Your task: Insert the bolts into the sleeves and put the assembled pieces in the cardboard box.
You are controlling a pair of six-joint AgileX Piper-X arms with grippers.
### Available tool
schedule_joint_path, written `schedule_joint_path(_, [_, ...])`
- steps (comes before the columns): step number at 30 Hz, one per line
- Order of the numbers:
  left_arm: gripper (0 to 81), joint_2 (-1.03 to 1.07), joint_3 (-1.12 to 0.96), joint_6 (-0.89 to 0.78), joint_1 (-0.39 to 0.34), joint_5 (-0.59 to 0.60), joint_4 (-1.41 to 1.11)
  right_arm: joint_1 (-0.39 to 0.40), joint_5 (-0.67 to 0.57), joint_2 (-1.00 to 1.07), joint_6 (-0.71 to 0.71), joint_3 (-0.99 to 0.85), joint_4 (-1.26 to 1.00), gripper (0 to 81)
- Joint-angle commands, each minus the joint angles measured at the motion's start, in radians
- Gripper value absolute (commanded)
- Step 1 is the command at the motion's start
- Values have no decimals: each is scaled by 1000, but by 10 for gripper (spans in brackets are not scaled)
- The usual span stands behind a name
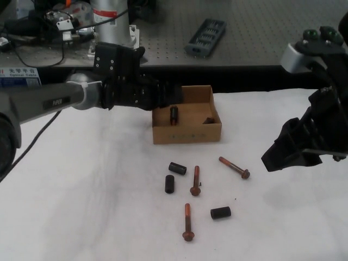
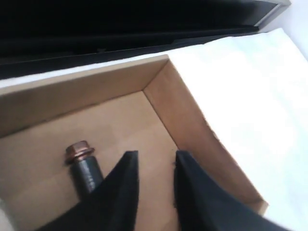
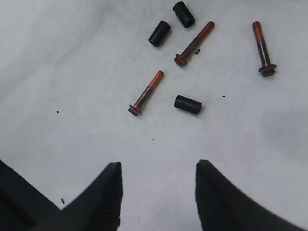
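Observation:
The cardboard box (image 1: 186, 134) stands at the back middle of the white cloth. My left gripper (image 2: 154, 161) hangs open over the box's inside (image 2: 192, 125), with nothing between its fingers. Beside it an assembled bolt-and-sleeve piece (image 2: 84, 168) lies on the box floor (image 1: 174, 115); a second dark piece (image 1: 209, 120) lies at the box's right corner. My right gripper (image 3: 159, 168) stands open above the cloth, apart from the loose parts. In front of the box lie three copper bolts (image 1: 196, 180) (image 1: 234, 167) (image 1: 187, 222) and three black sleeves (image 1: 177, 168) (image 1: 169, 184) (image 1: 221, 212).
The right arm (image 1: 304, 141) hovers at the right side of the cloth. Behind the cloth is a perforated metal bench with cables, a silver post (image 1: 111, 22) and a grey tray (image 1: 205, 36). The cloth's left and front parts are bare.

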Motion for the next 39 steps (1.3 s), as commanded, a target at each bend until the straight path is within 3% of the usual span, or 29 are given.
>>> schedule_joint_path(1, [118, -61, -8, 0, -1, 85, 62, -4, -5, 0, -16, -3, 3, 358])
schedule_joint_path(6, [6, -155, -8, -1, 25, 224, 386, -4, -5, 0, -16, -3, 31, 358])
schedule_joint_path(10, [6, -240, -8, 132, 61, 215, 671, -4, -5, 0, -16, -3, 60, 358])
schedule_joint_path(16, [6, -407, -7, 360, 126, 104, 977, -4, -5, 0, -16, -3, 93, 358])
schedule_joint_path(26, [6, -683, -7, 410, 207, 104, 1124, -4, -5, 0, -16, -3, 100, 358])
schedule_joint_path(34, [6, -863, -3, 459, 213, 102, 1218, -4, -5, 0, -16, -3, 137, 358])
schedule_joint_path(39, [6, -1002, 120, 474, 213, 47, 1225, -4, -5, 0, -16, -3, 146, 358])
